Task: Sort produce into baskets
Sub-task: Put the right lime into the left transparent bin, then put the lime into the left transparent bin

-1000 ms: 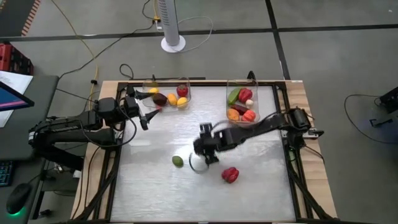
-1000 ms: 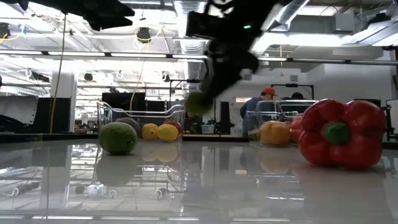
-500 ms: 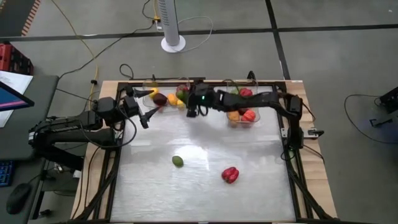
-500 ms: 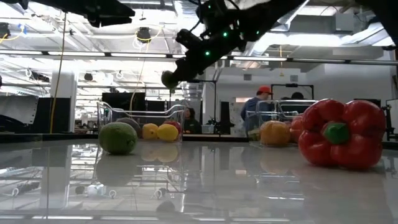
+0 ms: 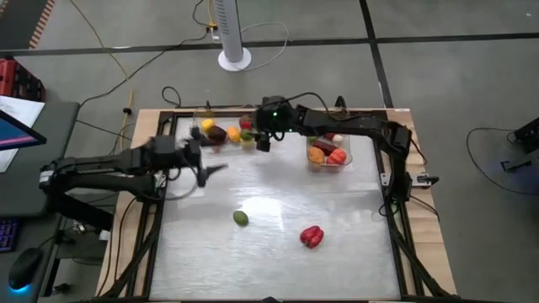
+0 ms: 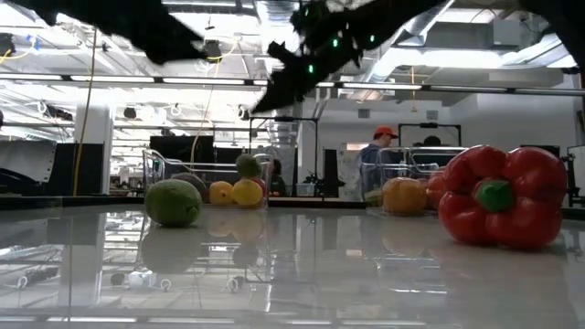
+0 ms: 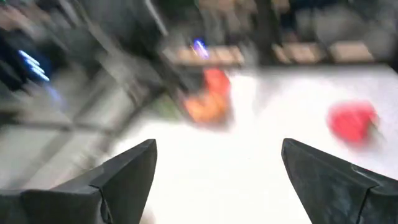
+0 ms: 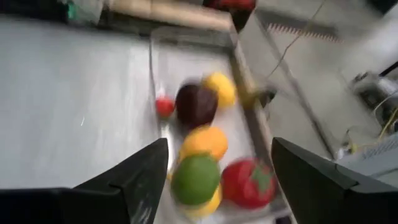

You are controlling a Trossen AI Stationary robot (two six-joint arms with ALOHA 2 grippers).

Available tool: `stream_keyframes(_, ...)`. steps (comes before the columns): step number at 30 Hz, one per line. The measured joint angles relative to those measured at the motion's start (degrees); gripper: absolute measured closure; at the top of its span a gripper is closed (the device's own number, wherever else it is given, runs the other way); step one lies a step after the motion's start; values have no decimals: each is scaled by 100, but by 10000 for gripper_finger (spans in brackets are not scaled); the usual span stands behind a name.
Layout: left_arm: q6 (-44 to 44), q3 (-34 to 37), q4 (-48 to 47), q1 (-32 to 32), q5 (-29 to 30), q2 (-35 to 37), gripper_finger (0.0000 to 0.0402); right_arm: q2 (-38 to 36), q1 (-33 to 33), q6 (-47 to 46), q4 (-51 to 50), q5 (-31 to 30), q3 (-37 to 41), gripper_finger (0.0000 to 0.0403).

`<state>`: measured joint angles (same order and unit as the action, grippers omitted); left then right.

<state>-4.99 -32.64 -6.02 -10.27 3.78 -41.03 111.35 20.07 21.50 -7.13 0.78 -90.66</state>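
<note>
Lowest in the high view we see a red pepper [image 5: 312, 236] and a green fruit [image 5: 241, 219] loose on the table [image 5: 278, 261]. At middle left, the left gripper [image 5: 210, 171] hangs with fingers spread, empty. At the top, the right gripper [image 5: 262, 143] gapes empty beside the left basket [image 5: 226, 133], where a green fruit [image 8: 196, 180] lies. The right basket [image 5: 328, 143] holds more produce.

My right hand [image 5: 263, 141] hangs open just beside the left basket [image 5: 226, 133], a lime [image 8: 195, 179] in it beneath my fingers. My left hand [image 5: 212, 171] is open over the tabletop [image 5: 278, 194], the avocado [image 5: 241, 219] and pepper [image 5: 312, 236] lying beyond it.
</note>
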Motion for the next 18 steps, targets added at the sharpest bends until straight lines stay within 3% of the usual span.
stream_keyframes(5, 293, 7, -431, 738, -237, -656, 74, -725, -98, 38, -698, -93, -34, 91)
stream_keyframes(10, 626, 5, -245, 1805, -291, -1451, 83, -1563, -219, -328, -1419, -90, 113, 99)
stream_keyframes(14, 876, 4, 319, 2420, 239, -2281, 85, -2390, -510, -605, -1200, -200, 766, 100)
stream_keyframes(18, 1107, 2, 829, 2663, 727, -3103, 85, -3246, -919, -792, -930, -872, 1695, 100)
